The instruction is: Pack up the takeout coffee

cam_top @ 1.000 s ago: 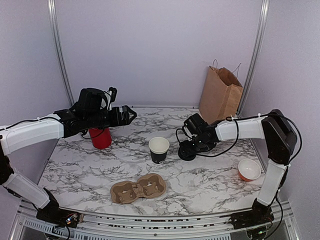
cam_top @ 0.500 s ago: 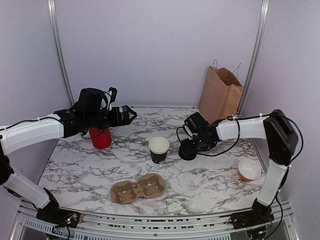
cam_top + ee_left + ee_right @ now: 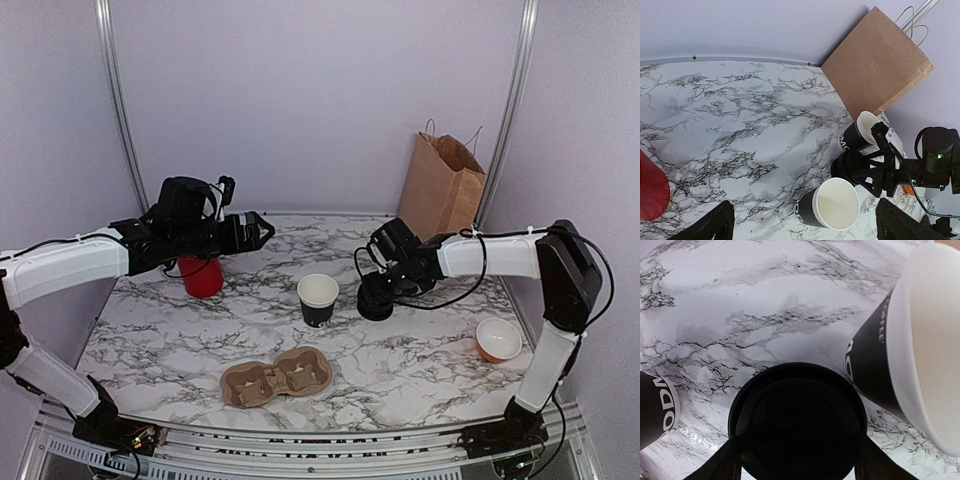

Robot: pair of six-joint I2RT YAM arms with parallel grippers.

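While the right pincer [image 3: 376, 296] straddles the black lid [image 3: 796, 420], the open black cup [image 3: 318, 299] stands just beside it on the worktop [image 3: 420, 360]; the left pincer [image 3: 258, 228] hangs spread wide, well apart, near the red cup [image 3: 202, 276].

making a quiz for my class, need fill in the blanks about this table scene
1. The bag stands at the far ___ corner.
2. The right hand straddles the black ___.
3. The bowl is ___.
4. The left hand is ___, holding nothing.
Missing: right; lid; orange; open.
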